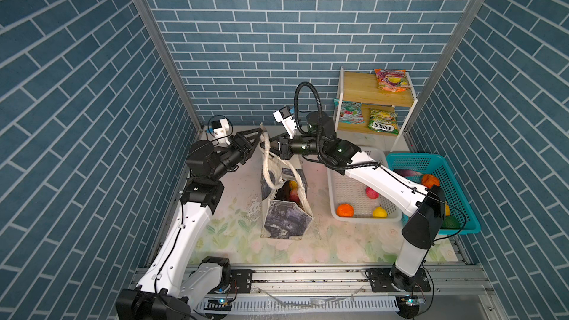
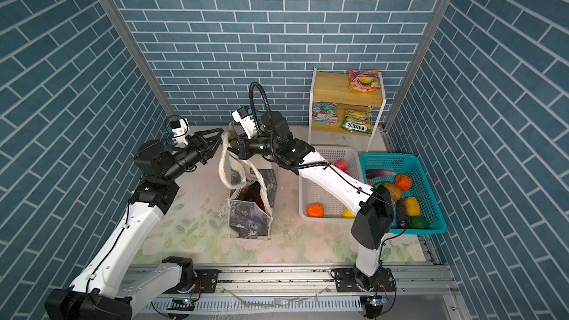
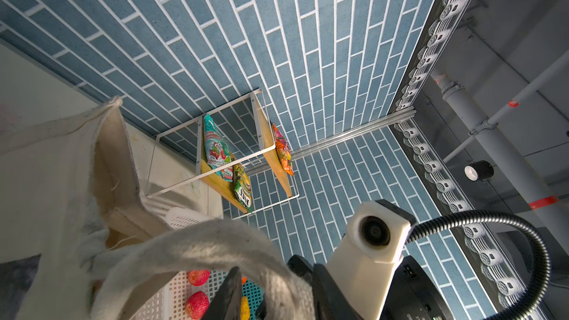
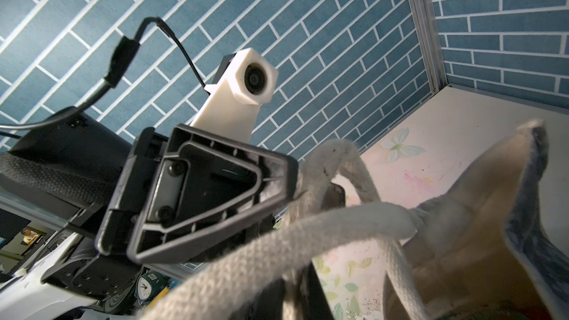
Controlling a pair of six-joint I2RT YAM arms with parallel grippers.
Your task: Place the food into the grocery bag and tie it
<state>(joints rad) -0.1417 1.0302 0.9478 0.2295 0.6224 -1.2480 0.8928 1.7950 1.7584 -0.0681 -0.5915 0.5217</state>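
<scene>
Jaws of the right gripper [image 1: 271, 146] are closed, and from the right wrist view they look clamped on a strap handle [image 4: 277, 250] of the grocery bag [image 1: 286, 220]; those of the left gripper [image 1: 261, 134] stand a little apart with the second strap [image 4: 335, 155] running between them, and whether they already bite on it I cannot tell. Cream canvas like this is soft and limp, so the bag should sag and fold wherever it is not held up, and with only a few toy fruits [image 1: 293, 191] inside it ought to be light. Its woven straps look rough enough not to slip, which makes them the sensible place to hold, near the top of each loop, leaving slack to cross and knot. It sits in the middle of the surface [image 1: 240, 241], just beside the white basket [image 1: 354, 193], with its far rim raised towards the grippers. Both arms reach towards the back wall [image 1: 277, 41], wrists turned so the two grippers lie roughly level, tip to tip above that rim; the right arm stretches across the white basket
</scene>
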